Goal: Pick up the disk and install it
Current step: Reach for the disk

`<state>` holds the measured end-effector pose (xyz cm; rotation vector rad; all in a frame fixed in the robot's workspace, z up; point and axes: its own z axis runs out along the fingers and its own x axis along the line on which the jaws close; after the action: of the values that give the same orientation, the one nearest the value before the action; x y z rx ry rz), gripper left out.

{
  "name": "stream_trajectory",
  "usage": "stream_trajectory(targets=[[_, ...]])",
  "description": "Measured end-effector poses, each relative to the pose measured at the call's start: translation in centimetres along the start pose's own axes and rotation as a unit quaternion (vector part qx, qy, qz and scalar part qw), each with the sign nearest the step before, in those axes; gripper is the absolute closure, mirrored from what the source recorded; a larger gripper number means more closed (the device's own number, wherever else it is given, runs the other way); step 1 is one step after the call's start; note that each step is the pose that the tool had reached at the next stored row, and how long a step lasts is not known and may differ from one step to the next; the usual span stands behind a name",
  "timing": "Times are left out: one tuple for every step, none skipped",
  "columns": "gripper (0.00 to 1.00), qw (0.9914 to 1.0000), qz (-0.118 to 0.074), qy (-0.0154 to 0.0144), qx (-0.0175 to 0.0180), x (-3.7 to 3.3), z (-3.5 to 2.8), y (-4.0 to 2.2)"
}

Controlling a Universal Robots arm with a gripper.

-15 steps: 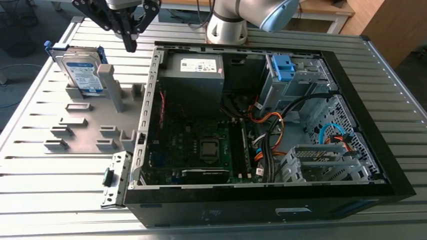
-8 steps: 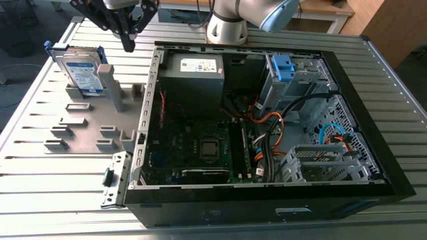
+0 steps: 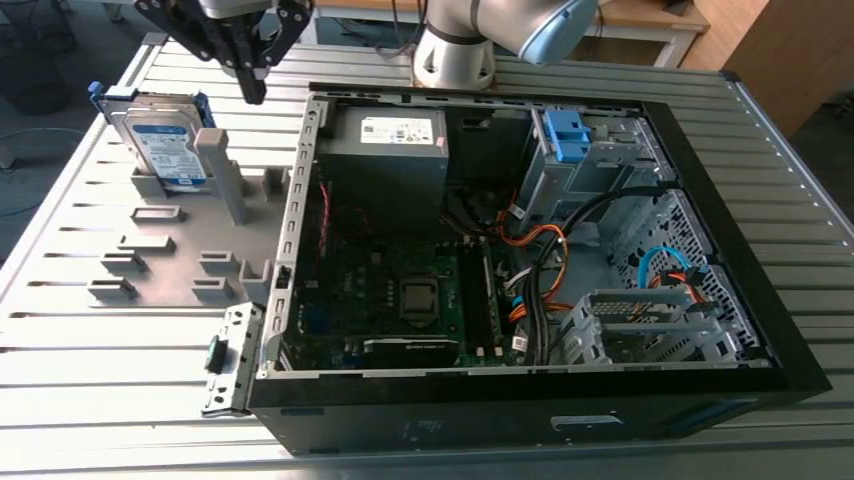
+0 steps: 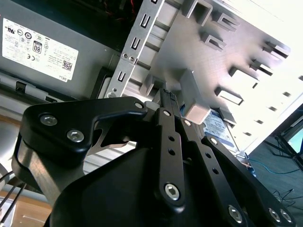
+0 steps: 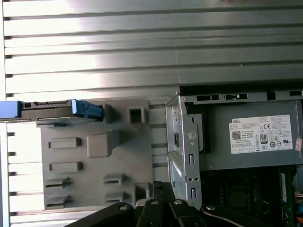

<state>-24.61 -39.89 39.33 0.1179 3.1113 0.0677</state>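
gripper [image 3: 254,96] closed, apart from disk [image 3: 162,150] edge

The ribbed metal table [image 3: 80,340] carried a grey holder plate [image 3: 174,250] towards its edge on the exterior view's left. An open black computer case [image 3: 534,410] lay just beside it. The arm's base [image 3: 454,60] apparently stood at the far edge.

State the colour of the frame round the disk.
Blue. The frame round the disk shows best in the exterior view.
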Motion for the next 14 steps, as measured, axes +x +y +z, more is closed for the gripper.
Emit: stream_trajectory(targets=[[0.89, 1.00000, 0.000, 0.0000, 0.0000, 0.05, 0.00, 0.00], [0.89, 1.00000, 0.000, 0.0000, 0.0000, 0.10, 0.00, -0.01], [0.89, 1.00000, 0.000, 0.0000, 0.0000, 0.15, -0.01, -0.01], [0.89, 1.00000, 0.000, 0.0000, 0.0000, 0.20, -0.01, -0.02], [0.89, 1.00000, 0.000, 0.0000, 0.0000, 0.25, -0.01, -0.02], [0.89, 1.00000, 0.000, 0.0000, 0.0000, 0.30, -0.01, -0.02], [0.89, 1.00000, 0.000, 0.0000, 0.0000, 0.36, -0.01, -0.03], [0.89, 1.00000, 0.000, 0.0000, 0.0000, 0.41, -0.01, -0.03], [0.89, 1.00000, 0.000, 0.0000, 0.0000, 0.46, -0.01, -0.03], [0.89, 1.00000, 0.000, 0.0000, 0.0000, 0.51, -0.02, -0.04], [0.89, 1.00000, 0.000, 0.0000, 0.0000, 0.57, -0.02, -0.04], [0.89, 1.00000, 0.000, 0.0000, 0.0000, 0.62, -0.02, -0.05], [0.89, 1.00000, 0.000, 0.0000, 0.0000, 0.68, -0.02, -0.05], [0.89, 1.00000, 0.000, 0.0000, 0.0000, 0.73, -0.03, -0.05]])
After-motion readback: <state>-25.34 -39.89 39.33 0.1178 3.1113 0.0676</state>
